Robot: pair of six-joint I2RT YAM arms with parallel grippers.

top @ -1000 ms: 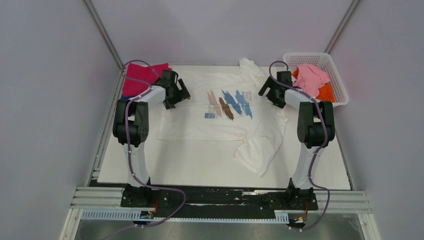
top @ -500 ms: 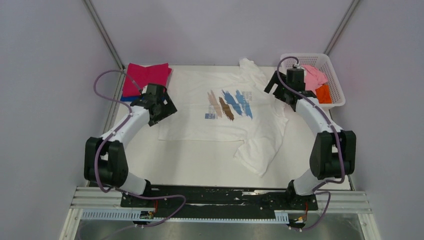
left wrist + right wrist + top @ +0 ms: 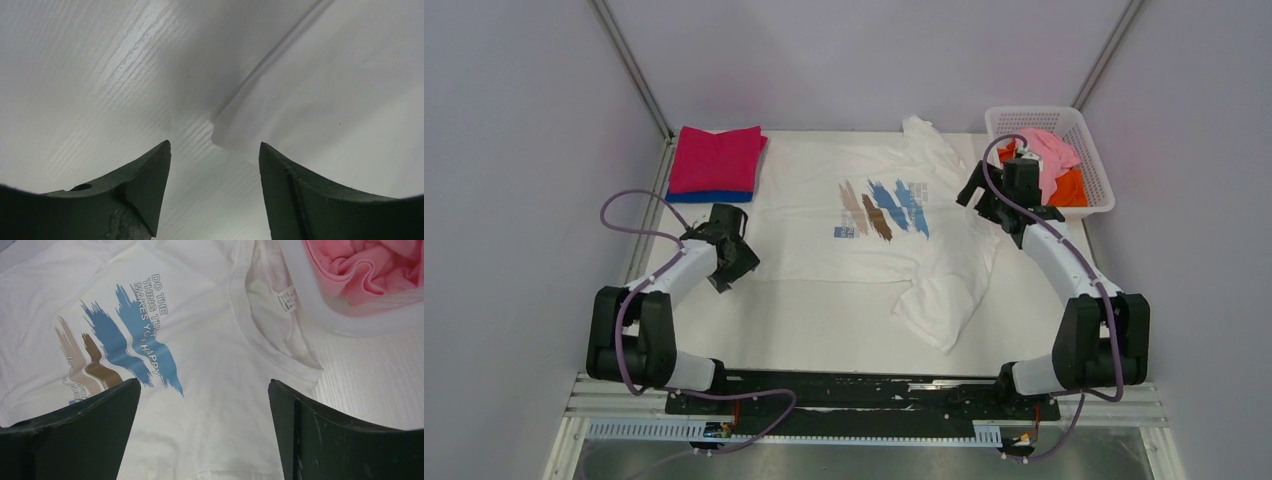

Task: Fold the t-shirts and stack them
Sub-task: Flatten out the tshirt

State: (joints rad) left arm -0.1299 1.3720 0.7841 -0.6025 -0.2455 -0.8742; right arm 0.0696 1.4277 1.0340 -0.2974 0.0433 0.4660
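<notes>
the left arm lies low, elbow folded back by its base, forearm stretched toward 11 o'clock. the left gripper [image 3: 214, 149] is partly open and holds nothing. between its fingers shows a hem corner of the white cotton t-shirt printed with blue and brown brush strokes [image 3: 864, 250], spread across the middle of the white table [image 3: 824, 335]. the right arm reaches toward 1 o'clock. the right gripper [image 3: 204, 390] hovers wide open and empty over the shirt's collar, beside the white plastic lattice basket [image 3: 1100, 160]. a folded magenta t-shirt [image 3: 716, 158] sits at 11 o'clock.
</notes>
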